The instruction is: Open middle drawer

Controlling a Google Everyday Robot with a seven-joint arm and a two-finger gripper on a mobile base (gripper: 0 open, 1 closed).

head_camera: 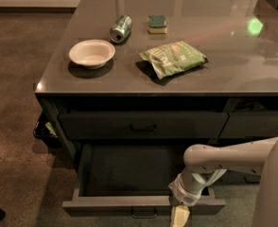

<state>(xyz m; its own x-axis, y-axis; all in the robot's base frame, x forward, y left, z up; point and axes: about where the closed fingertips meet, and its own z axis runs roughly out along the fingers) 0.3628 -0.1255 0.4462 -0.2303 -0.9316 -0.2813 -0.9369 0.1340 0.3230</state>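
Near the front of the open middle drawer (125, 203), my gripper (179, 216) is hanging just right of the handle (143, 214). It is open and empty.

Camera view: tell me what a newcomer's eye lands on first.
The wide dark-grey metal middle drawer stands open below the grey countertop, with the robot's pale gripper at its front edge, beside the small loop handle. On top, a crinkled green chip bag and a round white bowl stand out.
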